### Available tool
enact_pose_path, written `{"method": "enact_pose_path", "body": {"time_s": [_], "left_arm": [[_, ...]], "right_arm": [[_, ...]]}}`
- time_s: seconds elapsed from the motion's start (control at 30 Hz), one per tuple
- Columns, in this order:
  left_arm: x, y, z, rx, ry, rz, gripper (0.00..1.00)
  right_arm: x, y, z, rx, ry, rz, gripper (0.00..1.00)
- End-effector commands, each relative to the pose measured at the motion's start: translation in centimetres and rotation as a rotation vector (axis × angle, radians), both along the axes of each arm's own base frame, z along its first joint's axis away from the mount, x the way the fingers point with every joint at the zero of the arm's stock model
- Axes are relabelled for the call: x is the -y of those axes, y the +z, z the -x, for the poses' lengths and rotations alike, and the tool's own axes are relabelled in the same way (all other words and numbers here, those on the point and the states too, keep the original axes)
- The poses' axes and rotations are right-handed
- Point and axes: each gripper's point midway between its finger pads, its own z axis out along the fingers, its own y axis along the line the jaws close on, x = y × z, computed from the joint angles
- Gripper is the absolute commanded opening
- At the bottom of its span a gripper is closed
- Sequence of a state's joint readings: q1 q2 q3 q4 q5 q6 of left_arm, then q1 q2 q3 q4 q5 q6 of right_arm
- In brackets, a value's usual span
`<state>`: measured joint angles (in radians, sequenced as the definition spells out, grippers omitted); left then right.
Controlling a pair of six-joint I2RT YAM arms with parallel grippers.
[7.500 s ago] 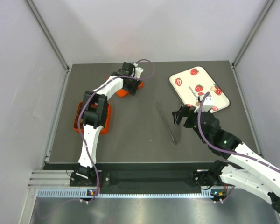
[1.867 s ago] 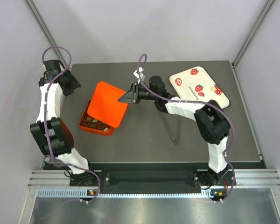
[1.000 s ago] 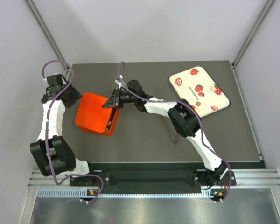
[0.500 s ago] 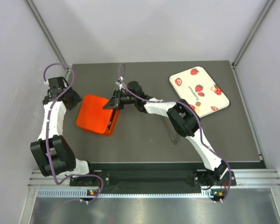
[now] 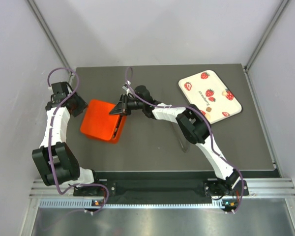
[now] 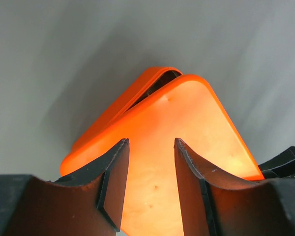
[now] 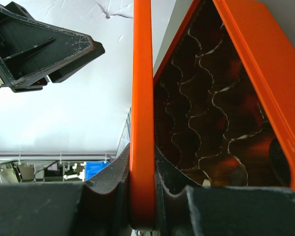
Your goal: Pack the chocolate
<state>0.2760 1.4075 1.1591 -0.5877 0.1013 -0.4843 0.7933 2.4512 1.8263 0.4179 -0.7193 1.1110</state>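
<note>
Chocolate [image 7: 216,172] rests at the left of the dark surface [image 5: 152,147], tucked in crinkled cups inside the orange box [image 5: 101,120], whose lid [image 6: 187,128] is almost down. A strawberry-print tray [image 5: 196,81] sits well apart, far right. The right fingers [image 7: 113,191] pinch the lid's edge; the left fingers [image 6: 113,187] hover narrowly parted above the lid.
</note>
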Motion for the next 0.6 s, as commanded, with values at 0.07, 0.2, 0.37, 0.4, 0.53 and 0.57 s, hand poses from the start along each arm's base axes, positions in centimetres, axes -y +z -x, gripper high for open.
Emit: {"method": "enact_pose_path", "body": {"time_s": [0.07, 0.2, 0.37, 0.4, 0.53, 0.57], "left_arm": [[0.2, 0.9, -0.6, 0.043, -0.013, 0.009, 0.47], [0.3, 0.9, -0.6, 0.044, -0.015, 0.011, 0.47], [0.2, 0.8, -0.5, 0.039, -0.012, 0.011, 0.47], [0.3, 0.8, -0.5, 0.041, -0.015, 0.012, 0.47], [0.3, 1.0, -0.4, 0.044, -0.015, 0.009, 0.47], [0.3, 1.2, -0.4, 0.047, -0.013, 0.005, 0.47]], "right_arm": [[0.3, 0.9, -1.2, 0.035, -0.015, -0.034, 0.0], [0.5, 0.5, -1.2, 0.033, -0.008, -0.027, 0.0], [0.5, 0.2, -1.3, 0.031, -0.003, -0.025, 0.0], [0.5, 0.1, -1.4, 0.029, -0.002, -0.023, 0.0], [0.6, -0.5, -1.3, 0.021, 0.002, -0.009, 0.0], [0.7, -0.6, -1.4, 0.021, 0.001, -0.007, 0.0]]}}
